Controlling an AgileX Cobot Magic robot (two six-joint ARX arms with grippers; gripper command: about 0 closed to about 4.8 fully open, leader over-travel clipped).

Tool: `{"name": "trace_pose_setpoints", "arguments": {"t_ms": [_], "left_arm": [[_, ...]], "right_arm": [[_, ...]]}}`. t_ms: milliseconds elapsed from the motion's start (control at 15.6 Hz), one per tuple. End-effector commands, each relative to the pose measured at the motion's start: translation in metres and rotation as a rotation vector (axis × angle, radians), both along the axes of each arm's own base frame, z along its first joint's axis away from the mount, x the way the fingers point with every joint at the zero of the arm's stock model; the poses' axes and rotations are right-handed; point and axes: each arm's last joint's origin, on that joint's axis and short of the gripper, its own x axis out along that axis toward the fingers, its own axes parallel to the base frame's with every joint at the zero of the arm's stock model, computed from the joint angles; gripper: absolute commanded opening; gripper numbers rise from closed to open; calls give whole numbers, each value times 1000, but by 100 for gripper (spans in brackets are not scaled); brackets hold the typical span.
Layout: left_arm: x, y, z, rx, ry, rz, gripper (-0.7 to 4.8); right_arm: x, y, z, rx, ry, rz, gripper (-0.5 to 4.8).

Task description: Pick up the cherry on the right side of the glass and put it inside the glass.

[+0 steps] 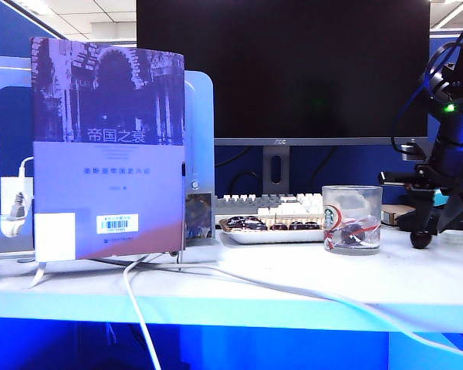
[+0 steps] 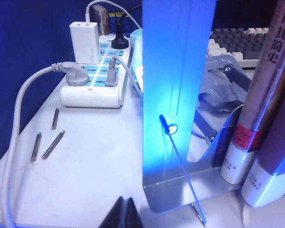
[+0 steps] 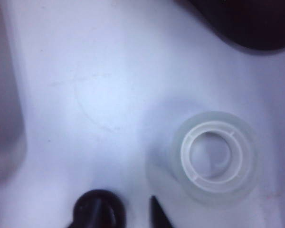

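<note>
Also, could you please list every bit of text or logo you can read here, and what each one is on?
"帝国之衰": book front cover.
"AOC": monitor lower bezel, small.
Starbucks logo: glass; its lettering is too small to read.
Barcode sticker and subtitle on the book cover: too small.
"比" and "史": book spine, partly cut off.

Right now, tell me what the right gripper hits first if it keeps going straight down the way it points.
Probably the cherry: it sits on the table right at the right gripper, by one fingertip. Depth is unclear, so the bare table is possible.
</note>
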Motion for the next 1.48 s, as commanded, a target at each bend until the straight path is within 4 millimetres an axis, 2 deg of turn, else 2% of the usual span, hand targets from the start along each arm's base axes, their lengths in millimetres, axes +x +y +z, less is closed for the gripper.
{"name": "trace_pose_setpoints", "arguments": {"t_ms": [64, 257, 386, 836, 1479], "left_arm": [[0, 0, -1, 4, 9, -4, -5], [0, 0, -1, 4, 9, -4, -5], [0, 0, -1, 4, 9, -4, -5], [0, 0, -1, 4, 9, -4, -5], [0, 0, -1, 4, 9, -4, -5]], "right_arm": [[0, 1, 1, 20, -5, -2, 171], [0, 2, 1, 51, -4, 11, 174], [1, 2, 2, 78, -12, 1, 235], [3, 2, 4, 114, -43, -38, 235], [2, 6, 3, 299, -11, -43, 235]]}}
